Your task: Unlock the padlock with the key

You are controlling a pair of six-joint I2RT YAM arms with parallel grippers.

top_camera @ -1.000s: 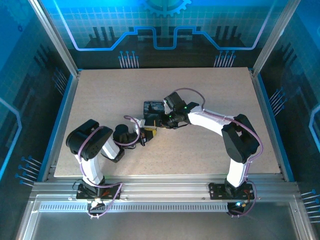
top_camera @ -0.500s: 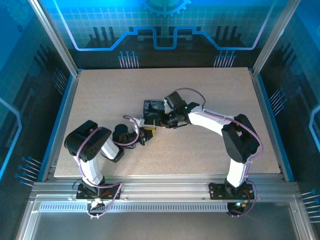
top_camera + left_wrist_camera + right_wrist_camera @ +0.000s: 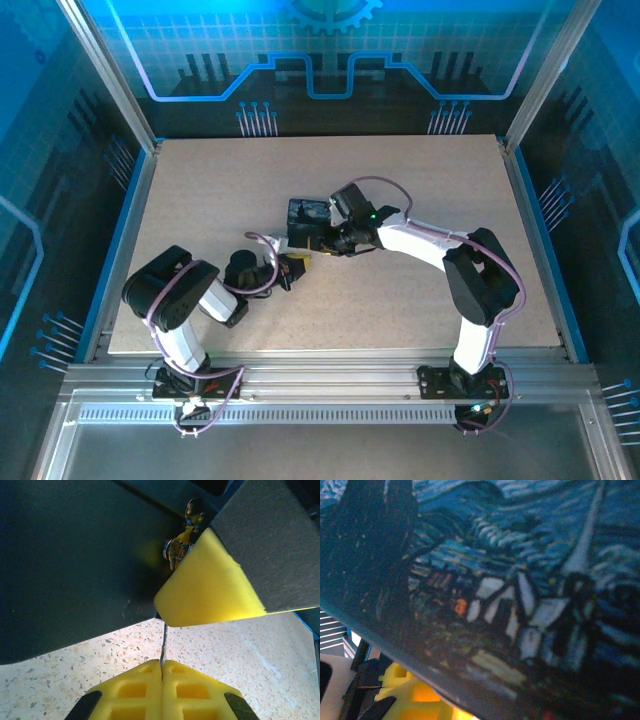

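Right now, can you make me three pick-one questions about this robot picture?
1. Where is the box? A near the middle of the table; B at the table's far right corner; C off the table.
2. What colour are the pads of the left gripper? A red; B yellow; C green.
3. The left gripper is: A wide open; B shut on nothing; C shut on the key.
Answers: A, the top view shows it mid-table; B, the wrist view shows yellow; C, the thin key sticks out between the closed pads.
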